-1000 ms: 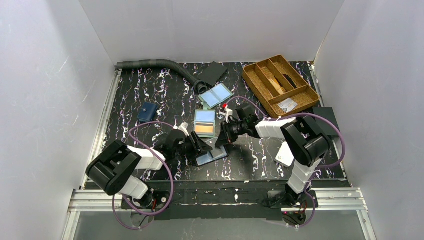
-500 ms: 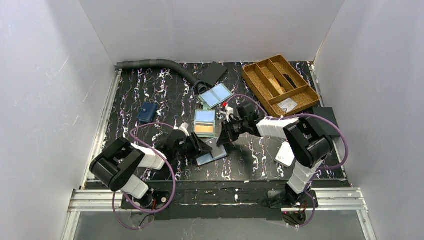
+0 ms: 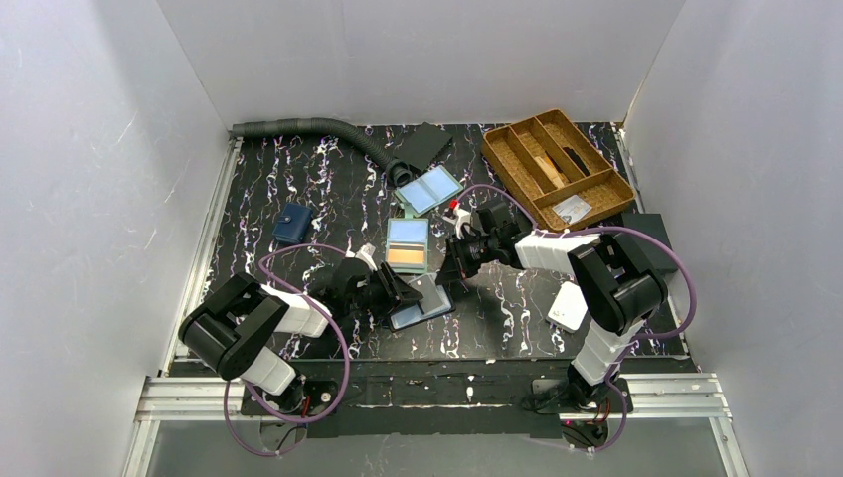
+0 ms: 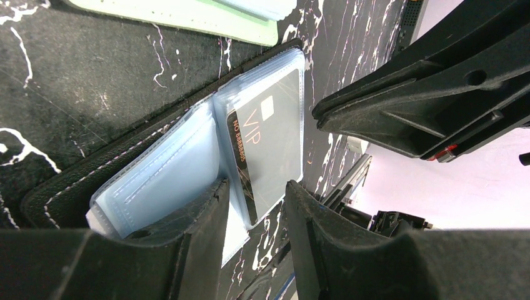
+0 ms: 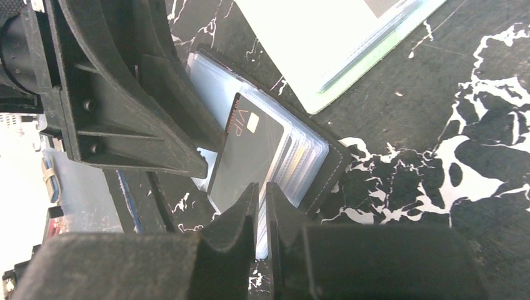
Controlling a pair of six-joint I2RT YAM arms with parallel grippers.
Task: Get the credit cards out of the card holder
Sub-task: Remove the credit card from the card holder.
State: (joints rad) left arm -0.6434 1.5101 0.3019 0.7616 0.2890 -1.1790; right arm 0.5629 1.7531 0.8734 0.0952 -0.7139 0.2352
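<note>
On the bench (image 3: 298, 179), just before the left arm, the black card holder (image 4: 169, 156) is lying open. The left pincer (image 4: 256, 187), spread, is straddling its near edge and should be pinning the sleeves. The right pincer (image 5: 261, 187), pressed together, is holding nothing, with the black-grey card (image 5: 250, 144) still in its sleeve. Its tips are hiding the card's corner.

bright, even light from above in the top view, with soft shadows. in the wrist views the black-grey card (image 4: 270, 140) is sharp, clear sleeves beside it glare pale, and the background beyond it blows out white.
</note>
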